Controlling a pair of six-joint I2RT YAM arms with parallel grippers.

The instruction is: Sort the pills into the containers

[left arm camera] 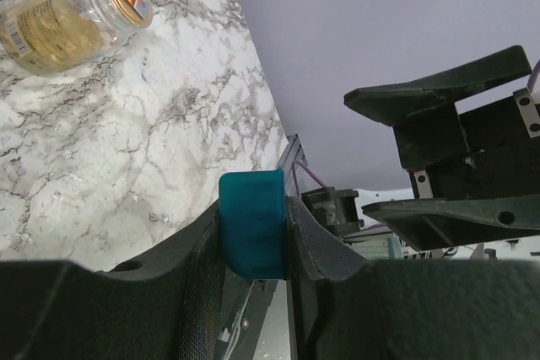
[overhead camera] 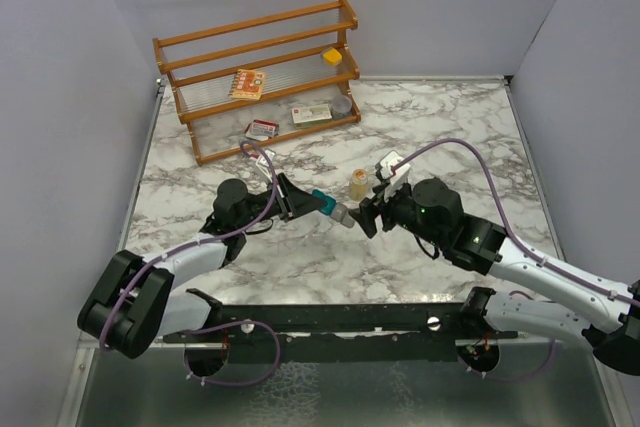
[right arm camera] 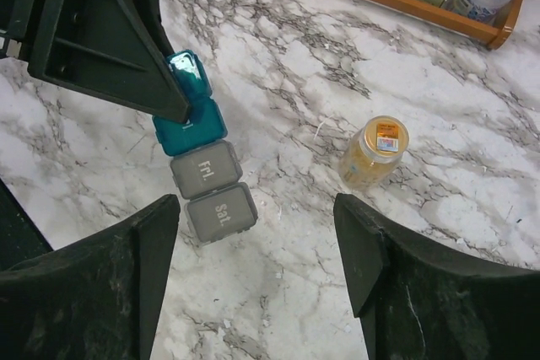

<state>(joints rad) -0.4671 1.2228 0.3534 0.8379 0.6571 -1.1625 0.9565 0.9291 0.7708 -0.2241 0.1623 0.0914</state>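
Note:
The containers are a short strip of joined compartments (right arm camera: 205,169), two teal and two grey marked "Fri" and "Sat". My left gripper (overhead camera: 300,199) is shut on the teal end (left arm camera: 251,223) and holds the strip over the marble table, grey end toward the right arm. The strip shows in the top view (overhead camera: 332,207) too. My right gripper (right arm camera: 257,225) is open and empty, its jaws spread wide just beyond the "Sat" end, not touching it; it is at mid-table in the top view (overhead camera: 368,215). A small clear pill bottle (right arm camera: 374,153) with yellowish contents stands on the table beside the strip.
A wooden rack (overhead camera: 260,77) stands at the back left with flat printed packets (overhead camera: 247,83) and a clear cup (overhead camera: 342,104). Purple-grey walls close in the table on both sides.

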